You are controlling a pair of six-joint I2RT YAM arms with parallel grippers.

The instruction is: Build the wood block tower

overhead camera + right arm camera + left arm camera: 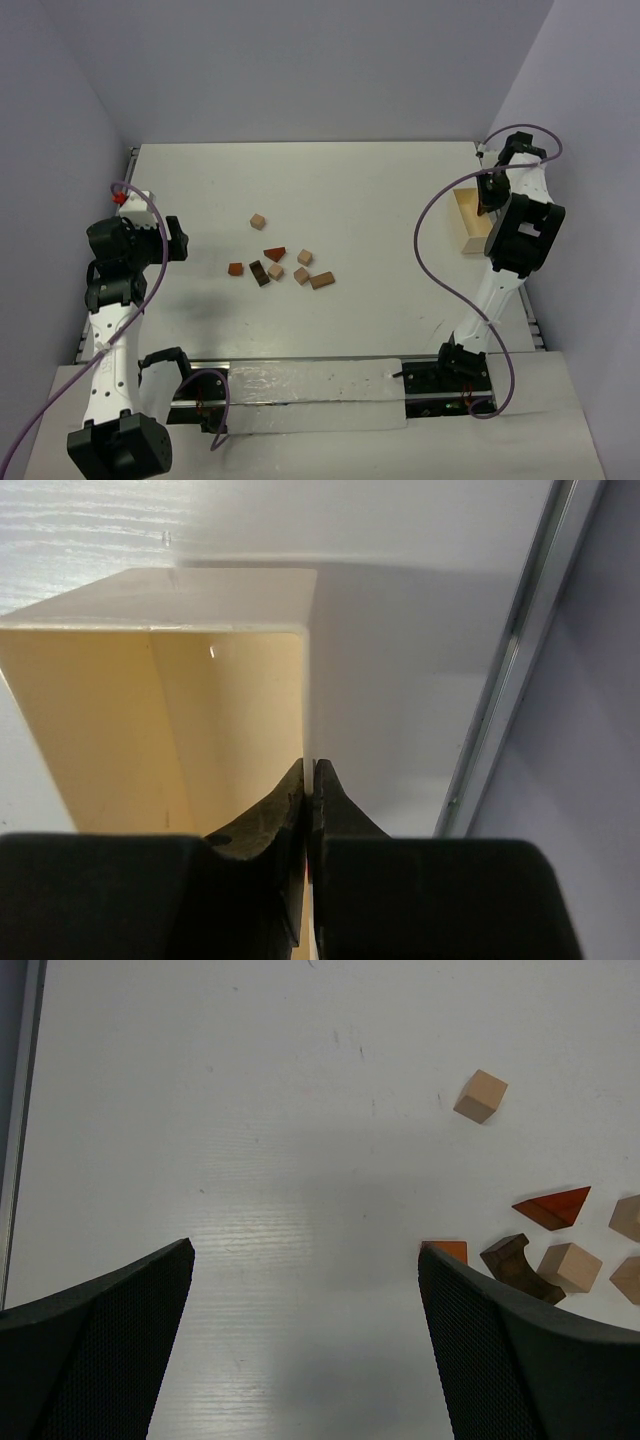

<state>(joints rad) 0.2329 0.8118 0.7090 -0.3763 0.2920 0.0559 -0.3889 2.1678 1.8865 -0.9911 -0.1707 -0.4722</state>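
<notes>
Wooden blocks are lying scattered in the middle of your table. Your left gripper is hanging wide open just beside them. Your right gripper is pinching the pale box by its wall.

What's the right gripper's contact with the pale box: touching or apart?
Touching. Right wrist view: the right gripper pinches the box wall, one finger each side.

table white | blocks tan, reddish-brown, dark brown | box pale cream (yellower inside) | left fingers black, mesh-textured
</notes>
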